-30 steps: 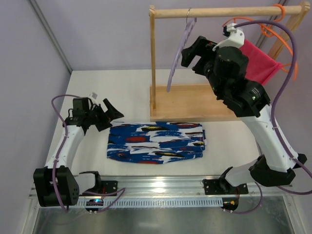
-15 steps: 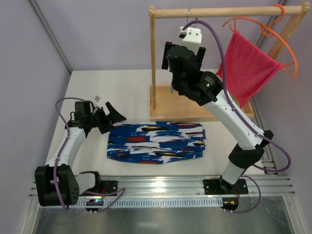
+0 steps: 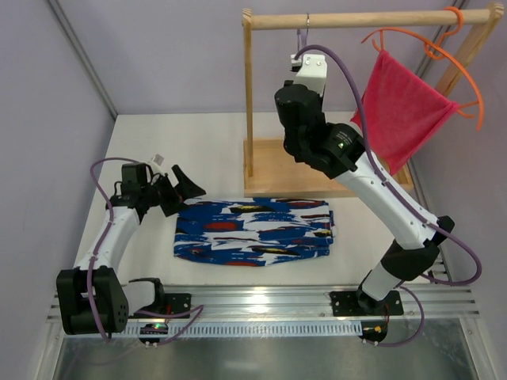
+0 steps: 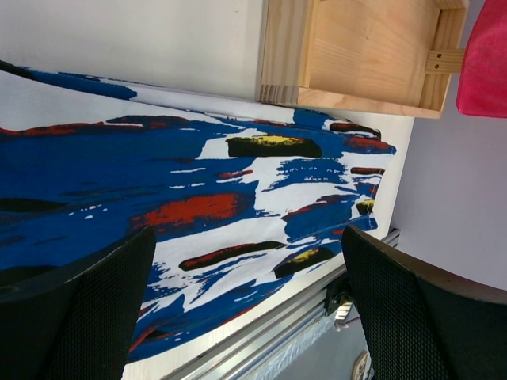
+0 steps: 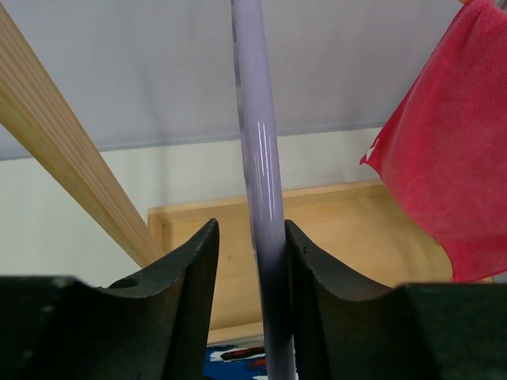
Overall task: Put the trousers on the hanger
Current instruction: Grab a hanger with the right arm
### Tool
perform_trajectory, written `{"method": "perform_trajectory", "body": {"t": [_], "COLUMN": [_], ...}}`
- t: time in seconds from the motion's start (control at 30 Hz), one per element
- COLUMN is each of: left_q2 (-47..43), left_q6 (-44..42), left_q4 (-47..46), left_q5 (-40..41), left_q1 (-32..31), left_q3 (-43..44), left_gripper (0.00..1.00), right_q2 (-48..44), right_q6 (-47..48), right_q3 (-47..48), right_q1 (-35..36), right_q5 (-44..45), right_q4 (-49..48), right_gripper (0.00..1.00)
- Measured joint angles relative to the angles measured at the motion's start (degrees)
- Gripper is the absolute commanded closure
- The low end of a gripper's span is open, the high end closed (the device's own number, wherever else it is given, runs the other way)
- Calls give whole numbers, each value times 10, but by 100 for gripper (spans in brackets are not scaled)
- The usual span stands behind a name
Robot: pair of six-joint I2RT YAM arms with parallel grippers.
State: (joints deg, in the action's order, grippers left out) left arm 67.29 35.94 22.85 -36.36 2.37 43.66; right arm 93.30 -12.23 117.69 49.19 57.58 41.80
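— Starting with the right gripper (image 5: pixel 250 229), how were the jaws seen to stand?
— They were drawn in around the hanger (image 5: pixel 260 158), up at the far rail of the wooden rack (image 3: pixel 356 19). The lavender bar was set against the right finger (image 5: pixel 317 285), while a narrow gap was seen at the left finger, so no firm clamp was shown.
— And where was the hanger itself found?
— It was hung by its hook from the rail, left of the pink-red cloth (image 3: pixel 400 99) on the orange hanger (image 3: pixel 467 87).
— How was the left gripper (image 4: pixel 247 237) held?
— Its jaws were spread wide, with nothing gripped, above the left end of the trousers (image 3: pixel 253 231).
— Where were the trousers laid?
— They were folded flat on the table (image 3: pixel 206 142), just near of the rack's base.
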Motion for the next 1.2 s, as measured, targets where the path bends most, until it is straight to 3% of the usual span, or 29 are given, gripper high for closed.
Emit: {"method": "perform_trajectory", "body": {"t": [0.1,0.3,0.9,1.2], "left_q2": [0,0,17,24], "left_q6": [0,0,11,16], "left_q4": [-1,-2,-11,-28], "left_q5": [-2,-3,-5,-8], "left_q1": [0,0,0,0], "left_q3": [0,0,0,-1], "left_gripper": [0,0,0,0], "right_q2": [-1,-1,-57,-113], "right_q6": [3,27,130,130], "right_q3": [-4,-6,-15,-124], "right_q1": [-7,-19,-37,-39], "right_q5": [-13,-27,-74,-88], "right_q4": [-9,-32,-133,-150], "right_gripper": [77,96,96,96]}}
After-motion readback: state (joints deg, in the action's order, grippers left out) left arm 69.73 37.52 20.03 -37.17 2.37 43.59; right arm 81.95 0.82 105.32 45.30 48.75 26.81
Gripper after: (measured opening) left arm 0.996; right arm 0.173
